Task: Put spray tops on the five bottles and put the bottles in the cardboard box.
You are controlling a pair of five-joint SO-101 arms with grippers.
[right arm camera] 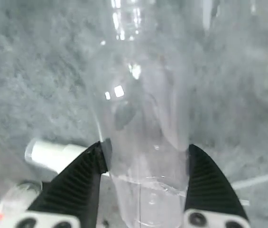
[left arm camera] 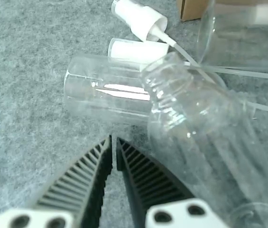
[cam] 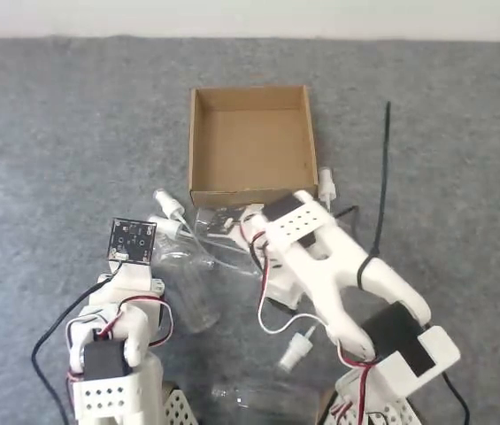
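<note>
Cardboard box (cam: 195, 142): at the far side of the table (cam: 55, 133), nothing inside

Right claw (right arm camera: 148, 154): clamped across a clear bottle (right arm camera: 143, 109), low, just before the box's near wall; whether this bottle carries a top cannot be told

Left claw (left arm camera: 114, 154): pinched nearly together, holding nothing, just beside an uncapped bottle (left arm camera: 190, 109) lying on its side

Spray tops, loose: two tops (cam: 168, 205) near the box's near-left corner, another top (cam: 325, 184) by its right wall, a fourth top (cam: 298, 347) nearer the front

Hazards, judged: smooth plastic may twist or slip from the grip on lifting; trailing tubes (left arm camera: 238, 71) may snag neighbouring bottles; a nudge from the left claw would set the uncapped bottle rolling
</note>
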